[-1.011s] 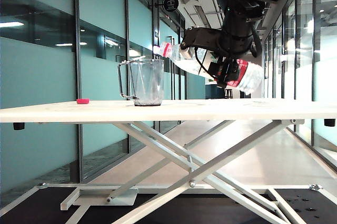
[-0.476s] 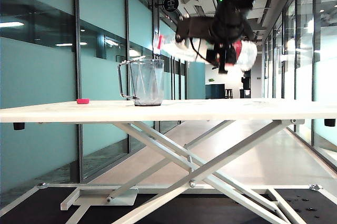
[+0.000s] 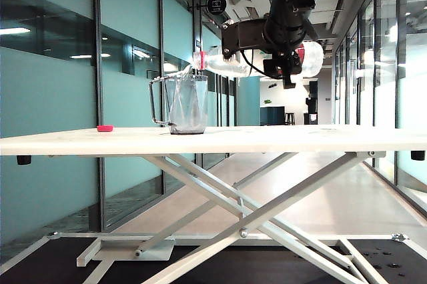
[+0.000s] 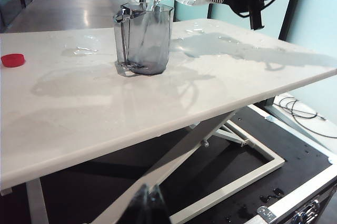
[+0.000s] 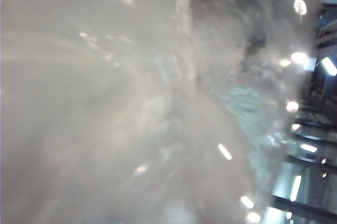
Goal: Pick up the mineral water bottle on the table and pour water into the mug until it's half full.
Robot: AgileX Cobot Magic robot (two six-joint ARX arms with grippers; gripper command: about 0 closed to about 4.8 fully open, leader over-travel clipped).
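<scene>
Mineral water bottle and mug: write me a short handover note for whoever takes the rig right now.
Right gripper: shut on the mineral water bottle, held tipped almost level above the table, neck over the mug rim.
Left gripper: shut, holding nothing the pictures show.
Mug stands upright on the table; red cap lies apart from it, nearer the table's end.
Done: bottle picked up, uncapped, brought to the mug; water is running from the neck into it.
Left: pour to half full; fill level unclear. Spilled water is already on the tabletop.
</scene>
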